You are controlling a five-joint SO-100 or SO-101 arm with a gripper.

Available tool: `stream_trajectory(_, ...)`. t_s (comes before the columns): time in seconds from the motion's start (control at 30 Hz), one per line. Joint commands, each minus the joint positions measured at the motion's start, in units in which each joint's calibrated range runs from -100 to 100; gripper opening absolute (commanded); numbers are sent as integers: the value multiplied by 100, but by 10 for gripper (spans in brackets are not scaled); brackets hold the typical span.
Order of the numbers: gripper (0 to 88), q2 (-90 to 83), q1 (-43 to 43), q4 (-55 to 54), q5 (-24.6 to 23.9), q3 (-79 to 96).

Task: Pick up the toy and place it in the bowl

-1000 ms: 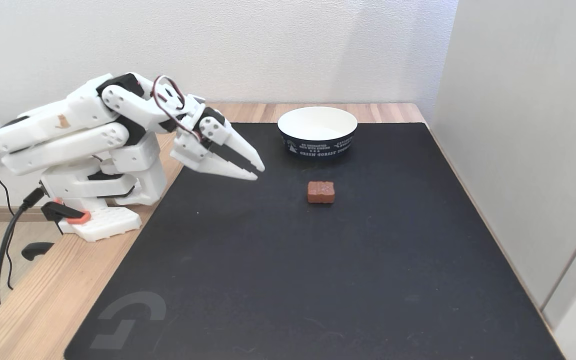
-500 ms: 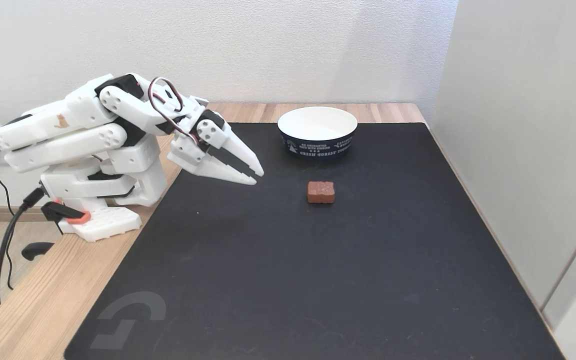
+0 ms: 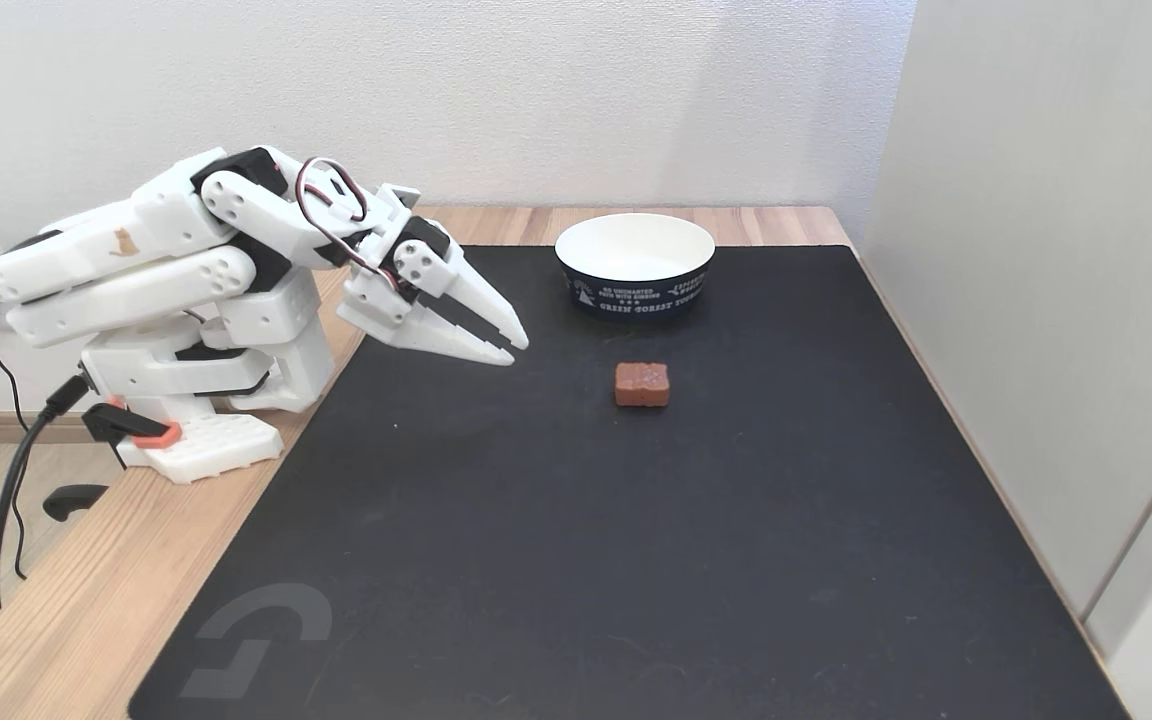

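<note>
At the left of the fixed view, the white arm (image 3: pixel 166 260) is seen folded low on its base, which is clamped to the wooden desk (image 3: pixel 66 600) beside the black mat (image 3: pixel 576 560). A black cable (image 3: pixel 6 500) is hung over the desk edge left of the mat. The gripper (image 3: pixel 514 350) is held above the mat's left part, pointing right and slightly down; the jaws are nearly together, with only a thin gap seen at the tips, and nothing is held between them. Further right, the toy (image 3: pixel 642 384) is laid flat on the mat, well apart from the jaws and untouched. Just behind the toy, near the mat's far edge, the bowl (image 3: pixel 634 290) is stood upright; its white inside is seen bare, with nothing in it. The toy and bowl are near each other but not touching. Right of the mat, a pale panel (image 3: pixel 1056 300) is stood along the desk.
</note>
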Motion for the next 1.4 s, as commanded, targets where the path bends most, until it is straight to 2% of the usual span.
stream_trajectory(0.0,25,-33,32,29,-34,33)
stream_trajectory(0.2,40,-33,66,38,-45,15)
stream_trajectory(0.3,211,-33,7,249,2,-21)
stream_trajectory(0.4,331,-33,-1,486,-19,-111)
stream_trajectory(0.57,352,-33,-1,452,-50,-111)
stream_trajectory(0.7,352,-33,-10,452,-546,-102)
stream_trajectory(0.87,357,-33,-10,461,-582,-102)
stream_trajectory(1.03,461,-33,-18,503,-536,-120)
stream_trajectory(1.37,460,-17,-18,673,-577,-309)
